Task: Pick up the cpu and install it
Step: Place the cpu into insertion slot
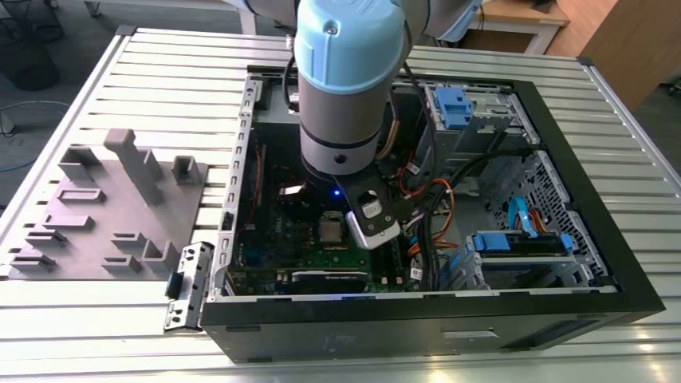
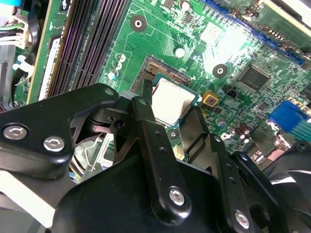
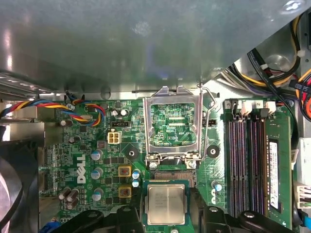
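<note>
We see the arm [image 1: 340, 96] reach down into the open computer case [image 1: 426, 323] on the slatted surface [image 1: 159, 88]. The jaws are clamped on the cpu [image 3: 166, 204]. In the second wrist view a black finger [image 2: 146, 111] lies against each of two opposite edges of the chip [image 2: 171, 97], which sits between the jaws, metal lid up.

The socket [image 3: 167, 175] lies just beyond the jaw tips. A strip of its gold contacts shows past the chip's far edge, so we judge the cpu is offset from its seat, back toward the base of the jaws. We cannot tell whether it hangs above the socket or touches it.

Further beyond, the load frame [image 3: 147, 127] is folded open over the motherboard [image 3: 87, 145]. The chip is near square, its edges parallel to the socket's. The memory slots [image 3: 243, 160] run alongside one jaw.
</note>
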Tool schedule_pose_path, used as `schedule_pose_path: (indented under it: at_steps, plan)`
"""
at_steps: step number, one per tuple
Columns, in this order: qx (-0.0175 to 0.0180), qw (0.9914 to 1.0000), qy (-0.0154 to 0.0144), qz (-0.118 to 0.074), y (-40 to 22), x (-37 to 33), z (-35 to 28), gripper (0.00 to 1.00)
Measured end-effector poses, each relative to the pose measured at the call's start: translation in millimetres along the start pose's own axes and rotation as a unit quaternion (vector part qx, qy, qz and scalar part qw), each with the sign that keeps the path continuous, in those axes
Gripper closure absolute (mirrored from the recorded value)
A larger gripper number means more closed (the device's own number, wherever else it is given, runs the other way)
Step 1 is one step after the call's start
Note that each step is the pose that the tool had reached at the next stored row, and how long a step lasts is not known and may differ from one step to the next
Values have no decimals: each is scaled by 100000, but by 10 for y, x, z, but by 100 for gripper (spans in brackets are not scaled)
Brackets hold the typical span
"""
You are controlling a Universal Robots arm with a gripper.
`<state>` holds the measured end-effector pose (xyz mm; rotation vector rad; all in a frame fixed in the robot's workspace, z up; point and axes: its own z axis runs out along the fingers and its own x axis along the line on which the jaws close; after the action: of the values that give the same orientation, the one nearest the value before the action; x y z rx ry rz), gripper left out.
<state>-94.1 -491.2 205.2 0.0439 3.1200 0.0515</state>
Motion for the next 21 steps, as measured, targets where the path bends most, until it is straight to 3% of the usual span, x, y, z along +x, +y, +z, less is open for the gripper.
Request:
schedule_pose_path:
  at_steps: [11, 16, 21]
  plan:
    - [-1, 100000, -2, 65, 0, -2, 11, 53]
    - [-5, 100000, -12, 212, 1, -64, 25, 53]
    - [1, 100000, -11, 233, 0, -65, 73, 53]
